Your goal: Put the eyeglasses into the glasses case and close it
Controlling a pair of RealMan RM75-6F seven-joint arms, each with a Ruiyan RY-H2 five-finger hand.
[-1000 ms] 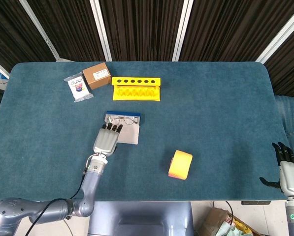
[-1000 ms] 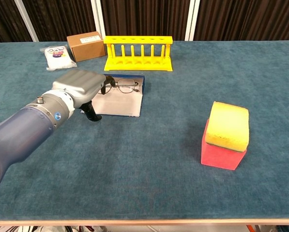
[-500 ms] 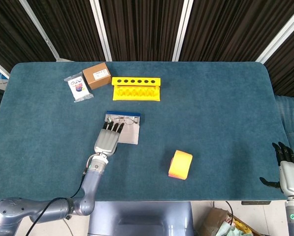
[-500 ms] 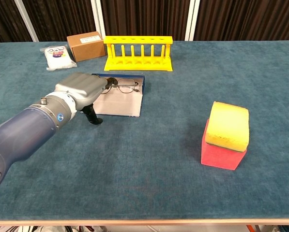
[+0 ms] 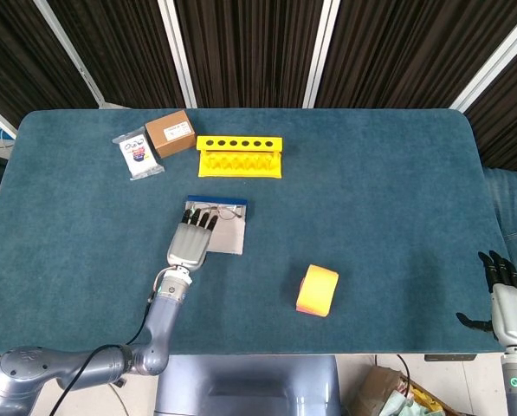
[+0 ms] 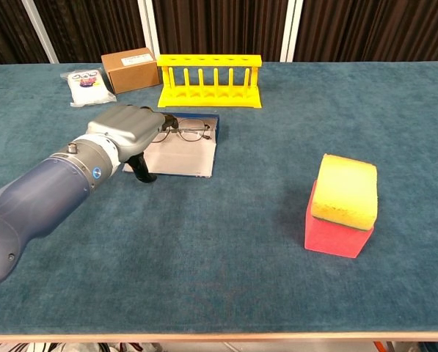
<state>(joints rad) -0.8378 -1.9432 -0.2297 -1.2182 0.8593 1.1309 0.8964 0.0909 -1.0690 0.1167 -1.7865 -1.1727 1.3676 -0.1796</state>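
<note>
**Glasses lying in the open case, left hand over them**

The eyeglasses [image 6: 188, 132] are seen lying inside the open glasses case [image 6: 182, 156], towards its far, blue-edged end, with the pale lining of the case spread out nearer the camera. The case is placed left of the table's middle. The left hand [image 6: 125, 130] is held over the left part of the case, palm down, with its fingertips [image 5: 199, 219] stretched out to the left end of the glasses; whether the frame is actually pinched cannot be told from either view.

Just beyond the case, a yellow rack [image 5: 240, 156] is set. To the left of the rack, a brown box [image 5: 170, 133] and a small plastic packet [image 5: 138, 154] are placed. A yellow sponge on top of a red block [image 6: 341, 205] is set well apart on the right, nearer the front edge. The right hand [image 5: 503, 295] is kept off the blue table [image 5: 379, 191] at the near right corner, its fingers spread and nothing held.
</note>
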